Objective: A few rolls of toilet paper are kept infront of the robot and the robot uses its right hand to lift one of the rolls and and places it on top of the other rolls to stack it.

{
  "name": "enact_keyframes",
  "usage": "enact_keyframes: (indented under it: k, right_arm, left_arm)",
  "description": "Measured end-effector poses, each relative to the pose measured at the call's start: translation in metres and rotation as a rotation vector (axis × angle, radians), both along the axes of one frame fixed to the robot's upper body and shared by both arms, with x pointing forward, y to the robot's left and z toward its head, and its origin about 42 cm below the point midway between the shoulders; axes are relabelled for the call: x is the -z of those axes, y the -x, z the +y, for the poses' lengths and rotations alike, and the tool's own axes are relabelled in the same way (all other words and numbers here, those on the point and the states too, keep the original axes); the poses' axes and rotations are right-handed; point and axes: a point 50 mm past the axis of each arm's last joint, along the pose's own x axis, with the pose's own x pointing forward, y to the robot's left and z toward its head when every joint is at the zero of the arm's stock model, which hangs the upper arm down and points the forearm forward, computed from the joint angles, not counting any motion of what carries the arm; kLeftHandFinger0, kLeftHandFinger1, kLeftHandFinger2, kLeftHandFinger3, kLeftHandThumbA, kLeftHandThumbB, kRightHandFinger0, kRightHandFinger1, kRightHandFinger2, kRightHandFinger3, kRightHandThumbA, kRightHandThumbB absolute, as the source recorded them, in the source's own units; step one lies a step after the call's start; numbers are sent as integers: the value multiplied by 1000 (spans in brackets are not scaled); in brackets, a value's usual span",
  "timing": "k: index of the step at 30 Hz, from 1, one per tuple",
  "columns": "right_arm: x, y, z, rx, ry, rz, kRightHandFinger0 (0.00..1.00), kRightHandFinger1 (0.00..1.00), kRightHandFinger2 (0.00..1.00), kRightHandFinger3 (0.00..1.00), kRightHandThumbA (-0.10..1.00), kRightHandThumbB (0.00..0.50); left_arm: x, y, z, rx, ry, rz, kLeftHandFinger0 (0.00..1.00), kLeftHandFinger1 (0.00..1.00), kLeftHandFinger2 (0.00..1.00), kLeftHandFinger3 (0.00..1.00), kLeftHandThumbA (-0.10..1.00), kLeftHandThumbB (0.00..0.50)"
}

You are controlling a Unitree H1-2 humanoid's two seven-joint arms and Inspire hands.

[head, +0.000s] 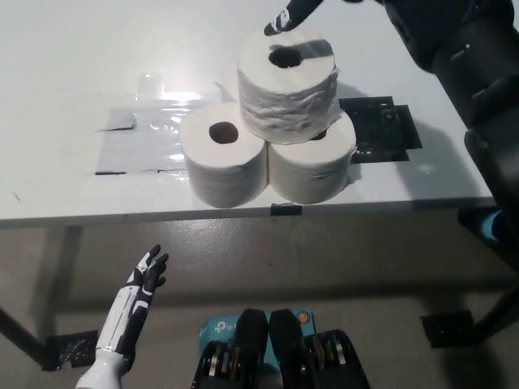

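Your top roll (287, 89) is sitting on the stack, resting across the front-left roll (224, 162) and the front-right roll (312, 166), with its core hole facing up and slightly toward you. It is lying a little off level, leaning toward the left. A sliver of another roll (231, 77) is showing behind the stack, mostly hidden by the top one.

Your right hand (293, 11) is hovering just above the far rim of the top roll, at the upper edge of the view. Only a fingertip or so is showing, extended and not wrapped around anything; the rest is cut off by the frame, so you cannot tell from here whether the hand is open or closed. It is gripping nothing that is visible. The black arm (454, 40) is running off to the upper right.

The rolls are standing near the front edge of the white tabletop (73, 73), between a patch of clear tape with grey pieces (142, 130) on the left and a black mat (377, 130) on the right.

Your left hand (146, 275) is resting low at the lower left, below the tabletop edge, fingers spread and holding nothing.
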Motion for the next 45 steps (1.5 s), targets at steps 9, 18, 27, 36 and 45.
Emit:
enact_keyframes:
  k: [9,18,27,36,45]
  right_arm:
    - [-37,3,-9,-40,-97,-65,1000,1000,1000,1000,1000,346]
    - [-101,23,-59,-78,-265,-345,1000,1000,1000,1000,1000,280]
    - [-56,42,-125,-28,-372,-433,1000,1000,1000,1000,1000,194]
    - [37,79,-189,79,-487,-418,1000,1000,1000,1000,1000,266]
    - [130,146,-230,199,-585,-400,1000,1000,1000,1000,1000,304]
  left_arm:
    - [-1,-2,-2,10,1,-1,1000,1000,1000,1000,947,138]
    - [-10,-25,-6,18,-1,-29,1000,1000,1000,1000,985,122]
    - [-14,-43,-8,22,1,-35,1000,1000,1000,1000,1000,145]
    - [-14,-49,-8,19,1,-30,1000,1000,1000,1000,1000,188]
    - [-8,-49,-5,9,1,-9,1000,1000,1000,1000,1000,180]
